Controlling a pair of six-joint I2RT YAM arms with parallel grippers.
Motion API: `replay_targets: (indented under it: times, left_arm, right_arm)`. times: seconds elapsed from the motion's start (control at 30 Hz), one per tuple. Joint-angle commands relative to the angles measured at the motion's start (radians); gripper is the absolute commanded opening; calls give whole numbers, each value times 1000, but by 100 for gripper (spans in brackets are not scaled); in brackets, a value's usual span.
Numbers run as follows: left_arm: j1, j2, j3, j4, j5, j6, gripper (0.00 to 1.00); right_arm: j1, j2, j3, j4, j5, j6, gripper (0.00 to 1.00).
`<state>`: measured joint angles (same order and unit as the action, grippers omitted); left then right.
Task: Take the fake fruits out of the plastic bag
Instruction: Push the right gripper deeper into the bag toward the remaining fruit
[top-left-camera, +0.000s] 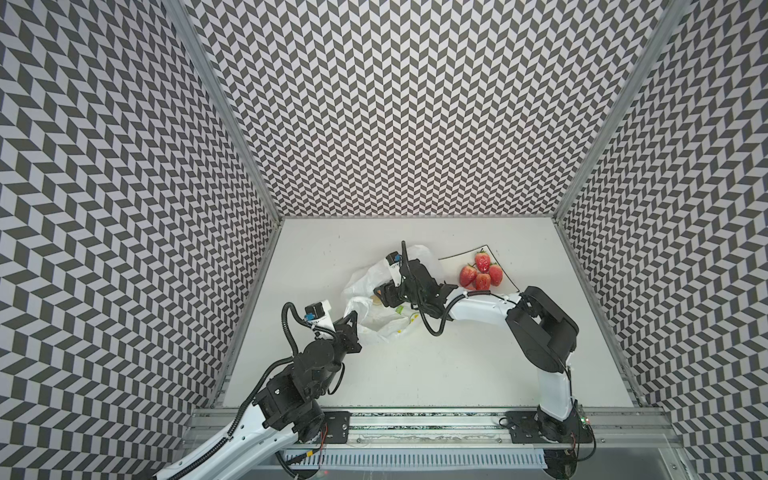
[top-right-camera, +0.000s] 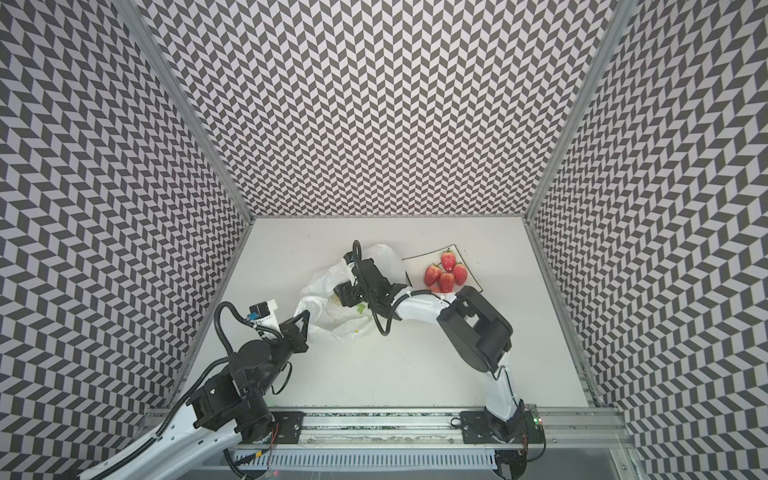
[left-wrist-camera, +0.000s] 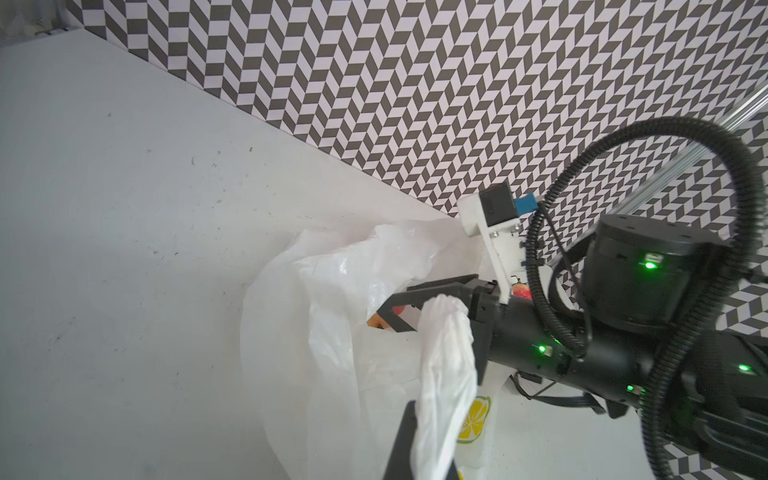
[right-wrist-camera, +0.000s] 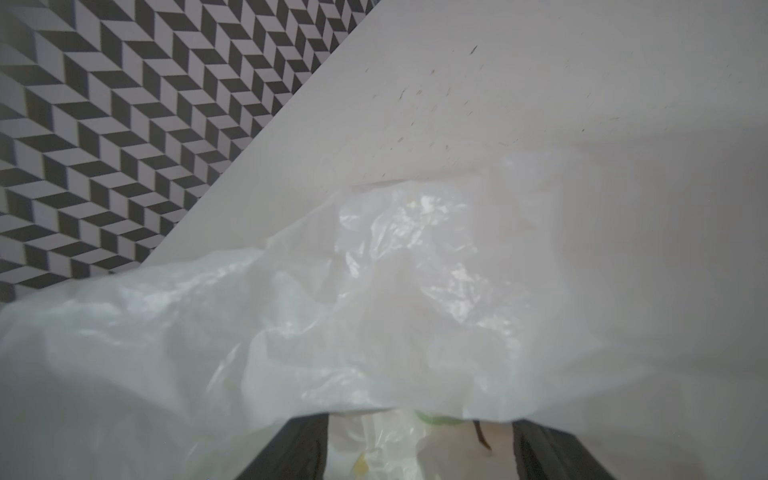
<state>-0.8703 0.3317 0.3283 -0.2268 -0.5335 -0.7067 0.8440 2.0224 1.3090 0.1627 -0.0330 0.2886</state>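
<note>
The white plastic bag lies crumpled mid-table. My left gripper is shut on one bag handle, holding the mouth up. My right gripper reaches into the bag, its jaws open. In the right wrist view a pale stemmed fruit lies between the fingers, with bag film draped over their tips. In the left wrist view an orange fruit sits at the right fingertips. Several red strawberries rest on the plate.
The square white black-rimmed plate stands behind the right arm, touching the bag's far right side. A lemon-slice print shows on the bag. Patterned walls close in the table on three sides.
</note>
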Motion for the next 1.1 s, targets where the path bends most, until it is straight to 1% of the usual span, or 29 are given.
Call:
replay_targets:
  times: [0.0,0.13,0.23,0.4,0.5,0.67,0.73,0.83,0.9,0.97,1.07]
  left_arm:
    - [-1,4,46,40,15,16,0]
    - [-1,6,55,39,24,23,0]
    - [-2,7,59,36,26,22,0]
    - [-1,4,55,22,12,-1,0]
    - [-1,-7,54,-34,-30,-59,0]
    - [-2,-45,63,-175,-90,-166,0]
    - [-2,-54,67,-214,-96,-179,0]
    - [-2,-57,67,-241,-97,-190,0]
    - [-1,-56,63,-231,-86,-184,0]
    - [-1,-53,61,-209,-66,-164,0]
    - [-1,-44,72,-184,-42,-120,0]
  right_arm:
    - [4,73,53,75,127,-33,72]
    - [4,128,68,149,163,-72,74]
    - [4,171,95,148,146,-81,75]
    - [4,199,106,189,-40,-103,75]
    - [6,171,67,226,-84,-125,73]
    - [6,62,-29,206,-67,-198,73]
    - [8,5,-93,222,-76,-240,73]
    - [30,-62,-194,284,-78,-338,74]
    - [47,-70,-223,323,-72,-402,74]
    - [58,-46,-204,312,-38,-439,73]
    - [64,2,-142,273,11,-440,72]
